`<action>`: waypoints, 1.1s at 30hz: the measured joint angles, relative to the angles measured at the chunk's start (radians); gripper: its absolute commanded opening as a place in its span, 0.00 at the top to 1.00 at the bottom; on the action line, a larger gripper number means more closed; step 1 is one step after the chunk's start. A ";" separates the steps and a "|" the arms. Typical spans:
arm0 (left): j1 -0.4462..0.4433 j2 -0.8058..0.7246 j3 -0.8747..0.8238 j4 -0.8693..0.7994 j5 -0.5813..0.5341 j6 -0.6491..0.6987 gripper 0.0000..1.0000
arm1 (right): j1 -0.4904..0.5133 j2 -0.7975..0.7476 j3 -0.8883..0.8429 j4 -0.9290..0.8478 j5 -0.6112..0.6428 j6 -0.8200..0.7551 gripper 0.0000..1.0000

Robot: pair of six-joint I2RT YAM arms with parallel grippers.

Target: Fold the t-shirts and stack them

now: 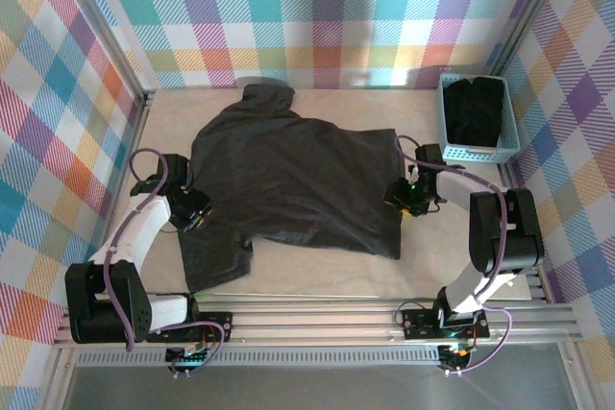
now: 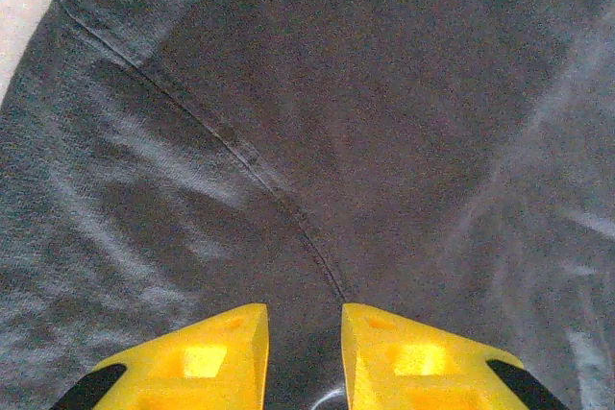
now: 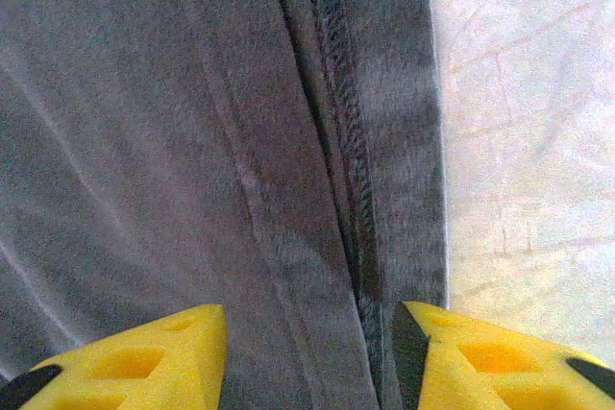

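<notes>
T-shirt (image 1: 288, 180) lies spread flat in the middle of the tabletop (image 1: 317, 274), dark charcoal and a bit wrinkled. One sleeve points to the far edge, the other to the near left.

Left hand (image 1: 192, 210) sits on the shirt's left edge, between the two sleeves. Wrist view: left hand (image 2: 305, 319) is down over the cloth, and a curved seam (image 2: 240, 156) runs straight into the gap between the yellow fingers (image 2: 216, 357). Gap is narrow with fabric showing in it. Can't tell if it's actually pinching the cloth or just resting over it.

Right hand (image 1: 404, 197) is at the shirt's right edge, well apart from the left one, with the shirt body between them. Wrist view: right hand (image 3: 307, 319) straddles the stitched hem (image 3: 346, 141). Left finger is over the cloth, right finger (image 3: 480, 357) is over the shirt's edge where the bare tabletop (image 3: 524, 141) starts. Jaws are about half spread, clearly wider than the left's. Cloth under them lies flat, not bunched or lifted, so nothing is gripped.

Blue mesh basket (image 1: 480, 154) sits at the far right corner with spare t-shirts (image 1: 478, 110) piled inside, clear of both hands.
</notes>
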 measured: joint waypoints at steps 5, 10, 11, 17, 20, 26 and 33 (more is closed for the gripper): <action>0.000 0.000 0.000 0.000 0.000 0.000 0.73 | 0.000 0.027 0.032 0.015 -0.014 0.000 0.51; 0.000 0.000 0.000 0.000 0.000 0.000 0.73 | 0.000 0.038 0.039 0.018 -0.027 0.001 0.51; 0.000 0.000 0.000 0.000 0.000 0.000 0.73 | 0.000 0.038 0.039 0.018 -0.029 0.001 0.52; 0.000 0.000 0.000 0.000 0.000 0.000 0.73 | 0.000 0.034 0.037 0.008 -0.032 0.008 0.51; 0.000 0.000 0.000 0.000 0.000 0.000 0.73 | 0.001 0.007 0.018 0.003 -0.032 0.013 0.51; 0.000 0.000 0.000 0.000 0.002 0.000 0.73 | 0.011 -0.029 0.004 -0.011 -0.039 0.024 0.51; 0.000 -0.001 0.000 0.000 0.002 0.000 0.73 | 0.018 -0.029 0.003 -0.013 -0.032 0.031 0.50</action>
